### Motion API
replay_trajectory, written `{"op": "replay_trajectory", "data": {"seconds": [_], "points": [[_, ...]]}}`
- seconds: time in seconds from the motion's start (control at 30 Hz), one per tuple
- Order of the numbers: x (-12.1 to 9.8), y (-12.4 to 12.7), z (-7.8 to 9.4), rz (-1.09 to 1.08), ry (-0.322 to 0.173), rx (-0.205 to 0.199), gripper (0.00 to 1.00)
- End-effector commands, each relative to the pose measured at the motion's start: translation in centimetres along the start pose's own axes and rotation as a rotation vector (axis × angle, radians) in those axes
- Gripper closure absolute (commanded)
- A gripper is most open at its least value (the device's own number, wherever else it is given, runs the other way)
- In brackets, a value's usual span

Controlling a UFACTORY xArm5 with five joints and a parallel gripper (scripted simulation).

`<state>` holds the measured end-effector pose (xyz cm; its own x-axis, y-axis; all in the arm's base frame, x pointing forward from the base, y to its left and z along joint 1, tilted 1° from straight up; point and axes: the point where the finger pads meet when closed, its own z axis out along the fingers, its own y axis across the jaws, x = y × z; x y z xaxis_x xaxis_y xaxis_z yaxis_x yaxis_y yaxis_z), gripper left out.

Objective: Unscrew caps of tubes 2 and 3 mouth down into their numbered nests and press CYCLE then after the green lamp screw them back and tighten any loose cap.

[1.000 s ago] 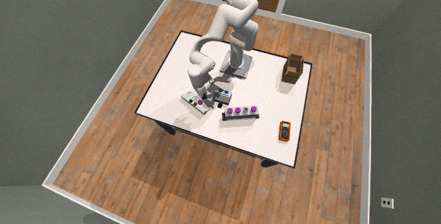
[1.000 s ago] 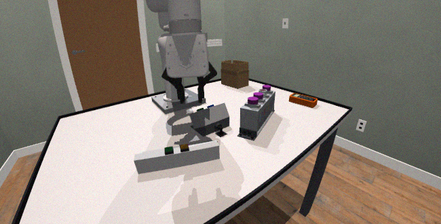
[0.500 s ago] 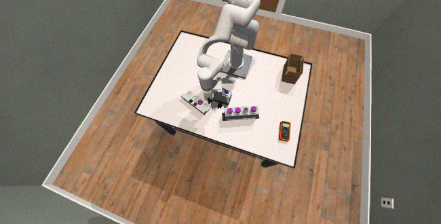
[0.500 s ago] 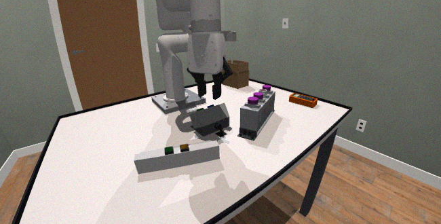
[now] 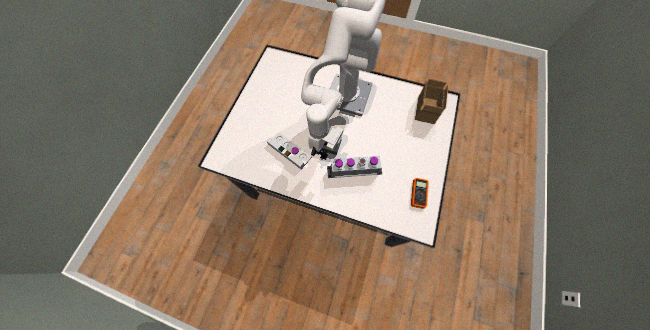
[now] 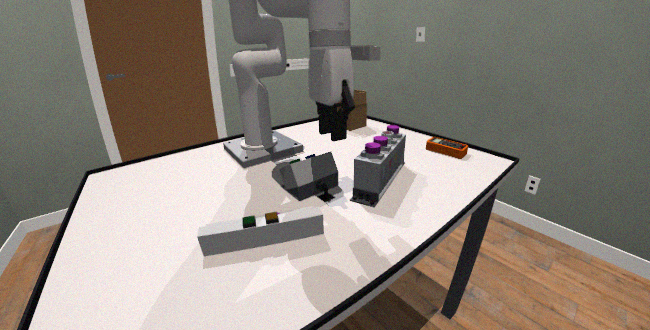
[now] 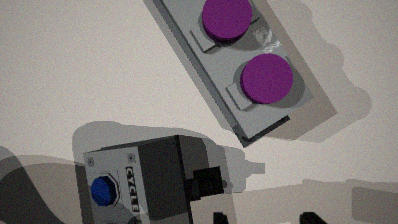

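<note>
The decapping station (image 5: 355, 165) carries three purple caps; the second tube from the right (image 5: 362, 162) shows no purple cap. One purple cap (image 5: 295, 150) lies in the cap tray (image 5: 290, 150). I cannot tell which nest it is in. My gripper (image 6: 336, 126) hangs open and empty above the table, between the key housing (image 6: 307, 174) and the station (image 6: 378, 161). The wrist view shows two capped tubes (image 7: 266, 78) at one end of the station, the blue CYCLE key (image 7: 102, 190), and my fingertips at the bottom edge with nothing between them. The tray's lamps (image 6: 260, 219) look unlit.
A brown cardboard box (image 5: 431, 100) stands at the back right of the table. An orange multimeter (image 5: 420, 192) lies at the front right. The arm's base plate (image 5: 352, 96) sits at the back middle.
</note>
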<state>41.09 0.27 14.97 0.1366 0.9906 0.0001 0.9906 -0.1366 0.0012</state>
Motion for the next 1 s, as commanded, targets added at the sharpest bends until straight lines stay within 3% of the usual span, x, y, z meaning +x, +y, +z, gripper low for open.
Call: {"op": "replay_trajectory", "data": {"seconds": [0.0,0.13,0.2,0.63,0.97], "points": [[3.5,-0.2,-0.1,0.238,-0.007,-0.006,0.54],[5.5,-0.4,-0.1,0.238,-0.007,-0.006,0.54],[5.5,-0.4,-0.1,0.238,-0.007,-0.006,0.54],[13.8,-1.4,0.0,0.238,-0.006,-0.006,0.54],[13.8,-1.4,0.0,0.238,-0.006,-0.006,0.54]]}}
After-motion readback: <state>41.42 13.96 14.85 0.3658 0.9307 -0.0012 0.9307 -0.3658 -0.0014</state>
